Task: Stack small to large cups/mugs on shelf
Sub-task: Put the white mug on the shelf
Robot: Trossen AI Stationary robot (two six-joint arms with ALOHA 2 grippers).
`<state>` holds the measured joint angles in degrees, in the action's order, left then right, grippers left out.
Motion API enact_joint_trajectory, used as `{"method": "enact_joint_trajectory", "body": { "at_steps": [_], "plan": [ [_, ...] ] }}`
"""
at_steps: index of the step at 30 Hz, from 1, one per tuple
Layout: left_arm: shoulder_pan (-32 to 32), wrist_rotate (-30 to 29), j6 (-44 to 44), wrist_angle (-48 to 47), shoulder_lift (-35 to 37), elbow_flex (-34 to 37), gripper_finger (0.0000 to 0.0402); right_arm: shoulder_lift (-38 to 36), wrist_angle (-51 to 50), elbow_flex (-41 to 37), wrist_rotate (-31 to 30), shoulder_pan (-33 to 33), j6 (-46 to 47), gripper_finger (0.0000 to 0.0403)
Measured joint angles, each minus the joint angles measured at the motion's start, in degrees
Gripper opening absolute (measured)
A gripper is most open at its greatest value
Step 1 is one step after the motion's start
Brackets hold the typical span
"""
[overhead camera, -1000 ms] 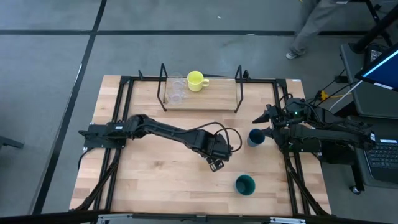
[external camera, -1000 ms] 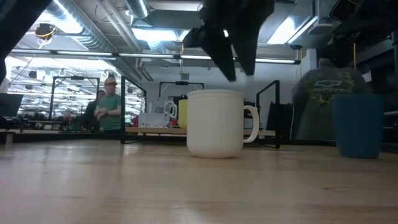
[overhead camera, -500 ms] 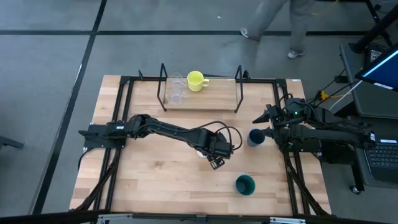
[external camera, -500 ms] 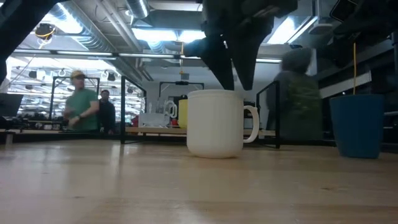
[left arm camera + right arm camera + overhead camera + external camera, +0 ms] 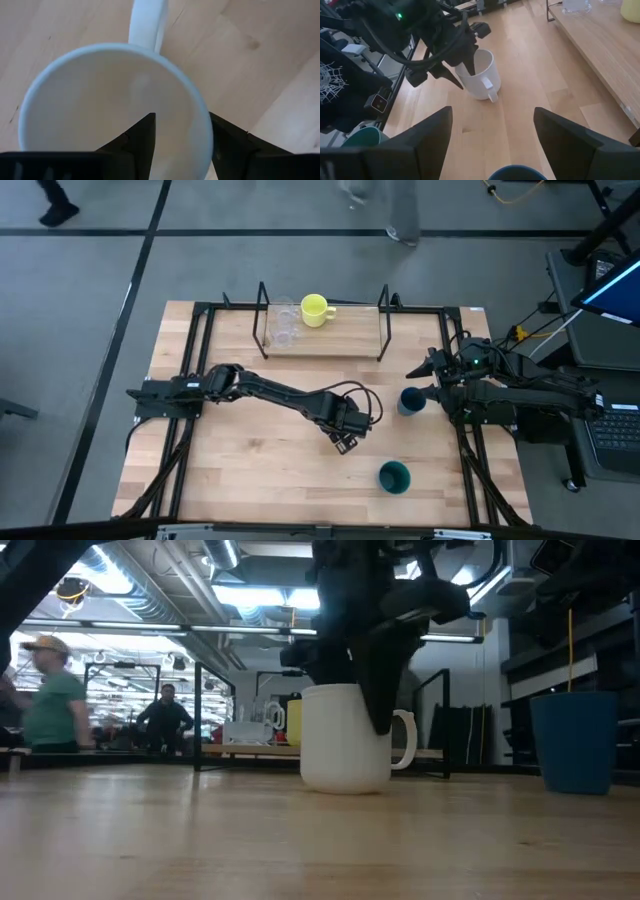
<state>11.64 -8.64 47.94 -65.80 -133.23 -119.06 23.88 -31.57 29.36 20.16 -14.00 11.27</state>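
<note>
The white mug [image 5: 345, 740] stands upright on its base mid-table. My left gripper [image 5: 182, 120] is open and reaches down over it: one finger [image 5: 142, 137] is inside the mug [image 5: 110, 110], the other [image 5: 227, 142] outside its wall. The light-wood shelf [image 5: 330, 340] at the far edge carries two clear glass cups [image 5: 284, 325] and the yellow mug [image 5: 316, 309]. The dark blue cup [image 5: 411, 401] stands by my right gripper [image 5: 420, 380], which is open and waits at the table's right side. The dark green cup [image 5: 394, 476] stands near the near edge. My left gripper comes from above, pointing down, with the white mug's wall at the rim [image 5: 204, 131] between its two fingers, away from the handle [image 5: 145, 25]. Whether either finger touches the wall, I cannot tell. The mug rests on the table.
Black frame rails [image 5: 200, 360] run along the table's left, right and far sides. The shelf's black wire uprights [image 5: 383, 320] stand at both its ends. Bare wood lies between the white mug and the shelf. People [image 5: 50, 690] move in the room behind.
My left gripper has come down onto the white mug and shifted slightly toward the table's left, so that one finger now reaches inside the rim. The mug has stayed where it was. People walk past in the background.
</note>
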Motion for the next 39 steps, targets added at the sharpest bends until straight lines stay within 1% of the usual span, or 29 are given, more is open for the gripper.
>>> {"method": "enact_joint_trajectory", "body": {
  "at_steps": [6, 16, 24, 31, 39],
  "plan": [
    [-0.02, -0.82, 0.07, 3.12, 0.00, 1.20, 0.0155, 0.02, 0.00, 0.00, 0.00, 0.00, 0.00, 0.0282],
    [0.00, -0.87, 0.16, 3.04, 0.00, 1.24, 0.0146, 0.02, 0.00, 0.00, 0.00, -0.02, 0.00, 0.0282],
    [-0.56, -0.71, 2.51, 2.94, 0.00, 1.24, 0.0135, 0.02, 0.00, 0.00, 0.00, -0.02, -0.17, 0.0282],
    [-0.90, 1.38, 2.54, 2.82, 0.00, 1.19, 0.0134, 0.02, 0.00, 0.00, 0.00, -0.02, -0.39, 0.0282],
    [-1.94, 1.53, 1.32, -0.51, 0.07, -3.40, 0.0134, 0.02, -0.02, -0.02, -0.02, -0.01, -0.34, 0.0282]
  ]
}}
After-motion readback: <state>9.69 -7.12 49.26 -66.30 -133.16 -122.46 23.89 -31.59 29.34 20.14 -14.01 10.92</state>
